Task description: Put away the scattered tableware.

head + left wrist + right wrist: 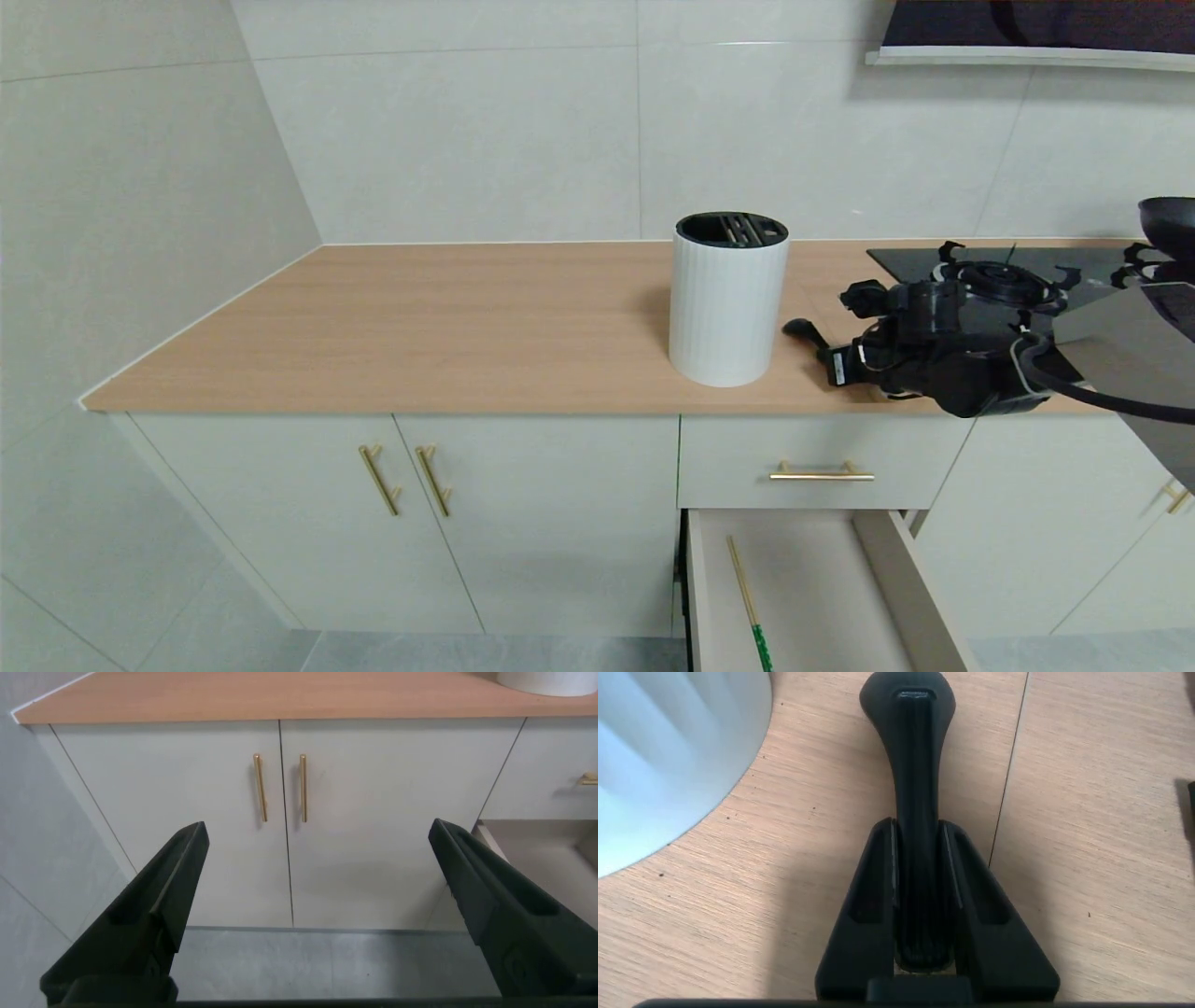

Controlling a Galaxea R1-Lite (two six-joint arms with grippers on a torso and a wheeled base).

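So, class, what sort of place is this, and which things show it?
Most likely a home kitchen: a gas hob set into the wooden countertop, a white utensil holder standing on it, and an open drawer holding chopsticks below.

Wooden countertop (467,317), black gas hob (1004,275) at its right end, brass-handled cabinet doors (523,532) below.

White ribbed holder (728,313), black handle (911,793)

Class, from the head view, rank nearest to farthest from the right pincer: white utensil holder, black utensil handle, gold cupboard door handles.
1. Black utensil handle: clamped in the right pincer.
2. White utensil holder: beside it, on its left.
3. Gold cupboard door handles: far left, lower down.
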